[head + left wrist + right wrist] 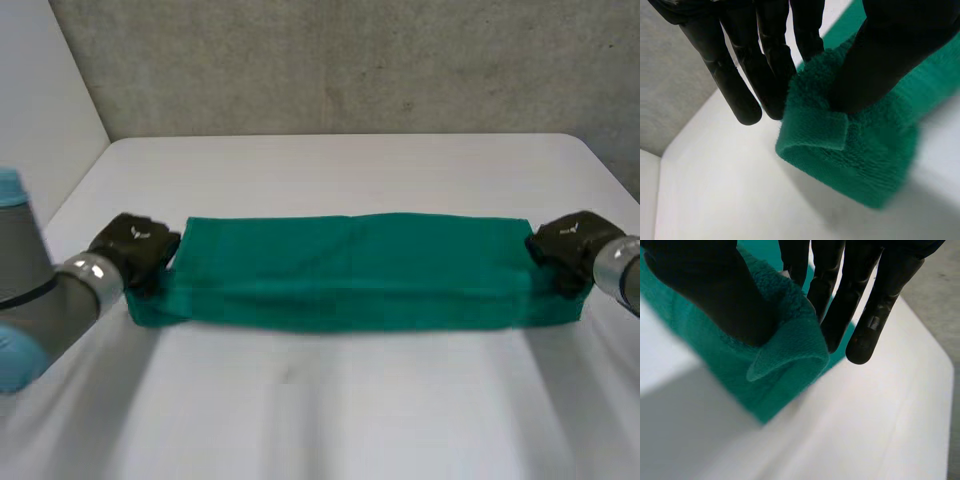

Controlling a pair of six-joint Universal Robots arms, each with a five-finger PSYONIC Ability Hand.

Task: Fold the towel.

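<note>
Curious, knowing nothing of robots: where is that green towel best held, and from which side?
At its short ends, from either side: the towel lies as a long folded strip, ends far apart. The left hand and right hand pinch the end corners there.

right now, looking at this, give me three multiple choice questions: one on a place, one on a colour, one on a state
1. Where on the towel is the left hand?
A. at its middle
B. at the end on the robot's left
C. away from it

2. What colour is the towel?
A. green
B. white
C. red

3. What is the right hand doing?
A. lying open and flat
B. curled on nothing
C. pinching the towel's end

Answers:
1 B: the head view shows the left hand at that end of the long folded strip.
2 A: the cloth is green in every view.
3 C: the right wrist view shows the thumb pressing the cloth's edge against the fingers.
</note>
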